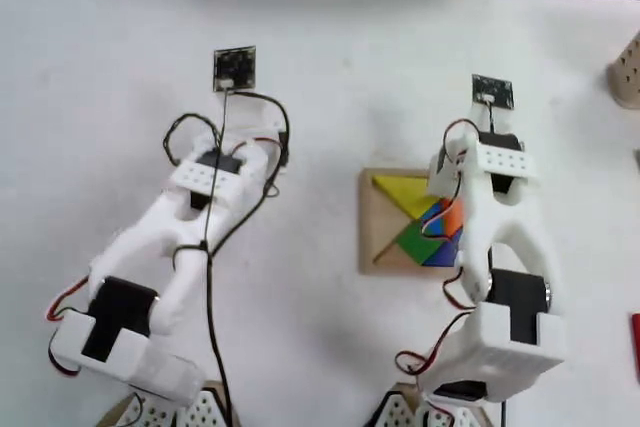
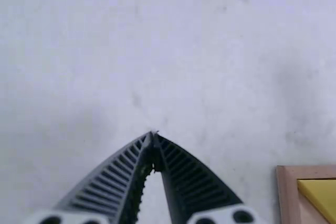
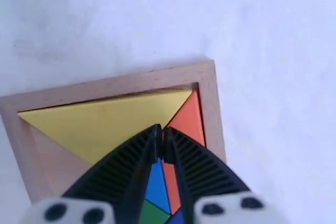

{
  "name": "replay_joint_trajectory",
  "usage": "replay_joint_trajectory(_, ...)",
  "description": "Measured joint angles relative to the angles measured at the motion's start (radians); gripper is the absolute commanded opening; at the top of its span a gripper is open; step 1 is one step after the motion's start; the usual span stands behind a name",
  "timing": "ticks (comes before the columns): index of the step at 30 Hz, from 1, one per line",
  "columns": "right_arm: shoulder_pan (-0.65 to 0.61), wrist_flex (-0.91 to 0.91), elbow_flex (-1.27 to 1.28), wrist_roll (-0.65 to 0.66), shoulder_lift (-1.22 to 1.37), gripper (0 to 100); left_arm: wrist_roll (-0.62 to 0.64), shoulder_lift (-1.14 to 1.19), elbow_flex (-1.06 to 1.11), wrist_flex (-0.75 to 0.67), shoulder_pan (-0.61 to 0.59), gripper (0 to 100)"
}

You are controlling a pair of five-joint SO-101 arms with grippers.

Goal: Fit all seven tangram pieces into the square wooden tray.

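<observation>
The square wooden tray (image 1: pixel 372 237) lies on the white table right of centre, holding a yellow triangle (image 1: pixel 405 194), an orange piece (image 1: pixel 452 217), a blue piece (image 1: pixel 437 219), a green piece (image 1: pixel 418 240) and a purple piece (image 1: pixel 447 250). The right arm covers the tray's right side. My right gripper (image 3: pixel 160 129) is shut and hovers over the tray (image 3: pixel 207 72), its tips above the meeting of the yellow triangle (image 3: pixel 105 121), orange piece (image 3: pixel 188 120) and blue piece (image 3: pixel 156 184). My left gripper (image 2: pixel 153 135) is shut over bare table, left of the tray's corner (image 2: pixel 286 192).
A pale wooden object (image 1: pixel 627 72) stands at the table's right edge and a red thing (image 1: pixel 635 345) sits at the lower right edge. The table's dark far edge runs along the top. Open white tabletop lies between and behind the arms.
</observation>
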Motion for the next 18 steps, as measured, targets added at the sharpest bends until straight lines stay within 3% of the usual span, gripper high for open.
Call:
replay_joint_trajectory(14,0.11,0.0,0.23,0.0,-0.203,2.0,-0.003,0.0,0.0,0.0,0.0,2)
replay_joint_trajectory(18,0.163,-0.002,0.285,0.014,-0.247,1.9,-0.114,0.0,0.0,0.0,0.0,2)
